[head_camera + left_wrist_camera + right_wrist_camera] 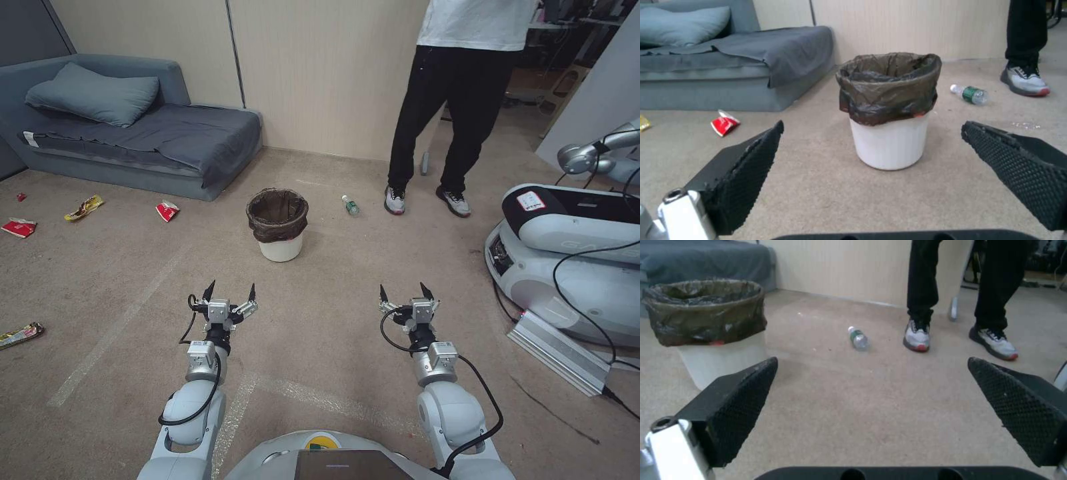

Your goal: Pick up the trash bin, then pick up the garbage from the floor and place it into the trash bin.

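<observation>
On carpet, trash bin upright.

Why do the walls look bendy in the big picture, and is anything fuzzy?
In the head view the wide lens bows the wall seam and stretches the edges, and soft even light leaves just a faint shadow by the trash bin. In the left wrist view the bin is fairly sharp and the near fingers a bit soft. In the right wrist view the bottle looks slightly blurred.

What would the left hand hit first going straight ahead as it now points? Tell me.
Most likely the trash bin: the open left hand faces it across bare carpet. How far off it stands is hard to judge.
</observation>
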`<state>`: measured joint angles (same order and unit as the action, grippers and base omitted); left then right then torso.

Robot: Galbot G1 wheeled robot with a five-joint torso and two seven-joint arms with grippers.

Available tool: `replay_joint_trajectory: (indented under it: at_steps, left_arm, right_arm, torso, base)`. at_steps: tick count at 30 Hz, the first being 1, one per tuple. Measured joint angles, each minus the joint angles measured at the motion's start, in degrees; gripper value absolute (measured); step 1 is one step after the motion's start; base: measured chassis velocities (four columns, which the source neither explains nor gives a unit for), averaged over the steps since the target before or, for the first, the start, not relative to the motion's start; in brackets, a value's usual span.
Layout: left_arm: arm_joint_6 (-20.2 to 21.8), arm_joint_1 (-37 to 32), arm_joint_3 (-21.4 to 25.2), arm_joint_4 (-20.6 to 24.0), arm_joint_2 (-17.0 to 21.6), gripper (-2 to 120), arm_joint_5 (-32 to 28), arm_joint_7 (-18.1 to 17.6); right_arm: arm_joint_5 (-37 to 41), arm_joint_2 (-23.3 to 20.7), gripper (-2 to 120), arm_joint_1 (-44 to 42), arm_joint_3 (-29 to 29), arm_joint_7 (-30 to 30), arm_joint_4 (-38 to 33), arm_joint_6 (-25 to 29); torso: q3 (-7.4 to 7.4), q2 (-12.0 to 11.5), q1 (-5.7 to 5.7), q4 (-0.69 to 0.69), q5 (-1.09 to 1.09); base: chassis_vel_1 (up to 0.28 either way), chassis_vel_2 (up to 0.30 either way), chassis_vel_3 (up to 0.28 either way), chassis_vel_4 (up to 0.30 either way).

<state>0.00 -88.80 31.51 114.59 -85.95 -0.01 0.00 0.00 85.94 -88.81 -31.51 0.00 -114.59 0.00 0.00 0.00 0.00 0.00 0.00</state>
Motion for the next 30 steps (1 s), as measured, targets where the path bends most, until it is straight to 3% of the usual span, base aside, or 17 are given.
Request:
replay_joint_trajectory:
  at_steps: [23, 30]
  left_arm:
    - [0.8, -0.3, 0.2, 0.6, 0.2, 100, -0.5, -0.3]
    - [8.5, -2.3, 2.0, 5.8, 1.5, 100, -5.4, -3.2]
  right_arm:
    - [1.2, -0.1, 100, -1.2, -0.6, 0.5, -1.6, -0.6]
    - [10.5, -0.6, 100, -10.6, -5.4, 4.9, -14.1, -5.5]
  torso:
    - [0.0, 0.0, 0.0, 0.02, 0.02]
    - [0.0, 0.0, 0.0, -0.03, -0.01]
  base:
    - [0.0, 0.0, 0.0, 0.0]
    - [0.0, 0.0, 0.0, 0.0]
